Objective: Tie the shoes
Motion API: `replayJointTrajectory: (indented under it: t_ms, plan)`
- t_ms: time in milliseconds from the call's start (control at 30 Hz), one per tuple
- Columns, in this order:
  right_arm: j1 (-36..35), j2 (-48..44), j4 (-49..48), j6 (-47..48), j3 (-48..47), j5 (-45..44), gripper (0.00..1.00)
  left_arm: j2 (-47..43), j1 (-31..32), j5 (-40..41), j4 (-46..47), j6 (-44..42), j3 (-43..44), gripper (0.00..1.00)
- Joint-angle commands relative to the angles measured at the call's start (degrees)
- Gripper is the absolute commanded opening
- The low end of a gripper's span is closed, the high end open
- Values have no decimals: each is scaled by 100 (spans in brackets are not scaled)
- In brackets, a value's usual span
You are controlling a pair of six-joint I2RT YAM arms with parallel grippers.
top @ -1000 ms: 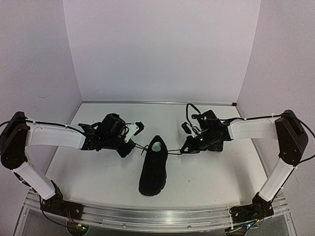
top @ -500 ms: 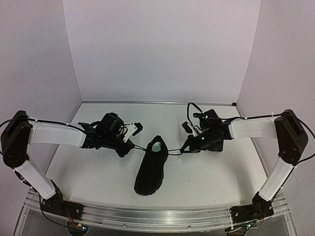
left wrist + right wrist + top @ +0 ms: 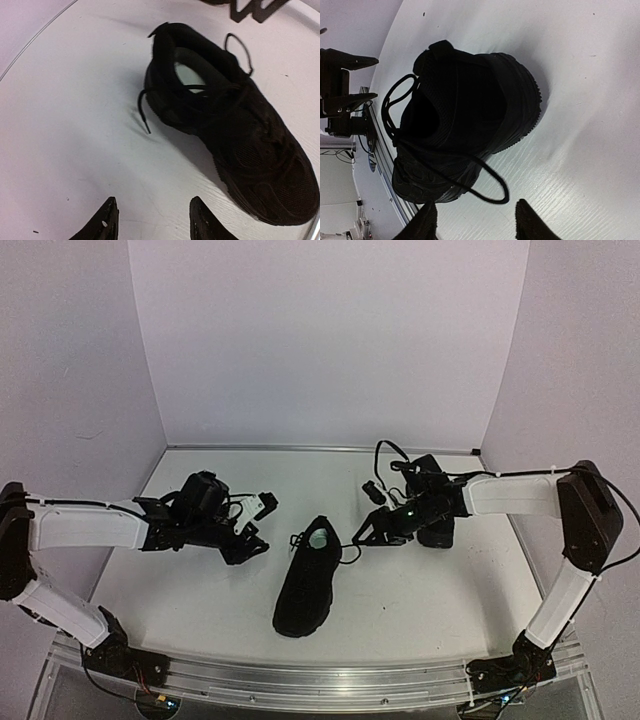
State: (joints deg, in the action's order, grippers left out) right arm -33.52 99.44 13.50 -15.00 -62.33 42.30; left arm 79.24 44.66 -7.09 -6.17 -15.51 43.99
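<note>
Shoe (image 3: 305, 590) lying between my left gripper (image 3: 151, 212) and right gripper (image 3: 475, 214), both gaping wide.
Left wrist camera is showing its pale insole (image 3: 192, 77); right wrist camera is catching only darkness there.

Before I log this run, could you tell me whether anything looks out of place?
The shoe is untied: one lace end trails on the table and a loose loop sticks out on its other side. The left hand and the right hand are open, holding nothing.

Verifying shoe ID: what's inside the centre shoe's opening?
Inside the shoe, a pale green insole shows at the heel, with a lace strand crossing above it. Further toward the toe, the interior is covered and cannot be seen.
</note>
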Motion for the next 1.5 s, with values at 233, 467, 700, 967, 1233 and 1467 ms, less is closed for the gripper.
replayJointTrajectory:
  t_ms: [233,467,700,967,1233,1467]
  plan:
    - [7,-684,309,289,75,110,61,49,219,-1285,499,-1244,47,29]
    - [2,-503,398,372,-48,98,54,488,646,-960,566,-1713,259,22]
    - [3,-435,406,397,11,-47,53,605,1258,369,789,-2681,510,20]
    - [4,-359,398,442,30,-11,52,883,1374,1021,828,-3305,897,19]
    - [4,-343,391,470,87,-2,52,1214,1372,929,675,-3483,1196,17]
    - [2,-338,390,485,89,-3,52,1433,1370,1046,467,-3498,1335,12]
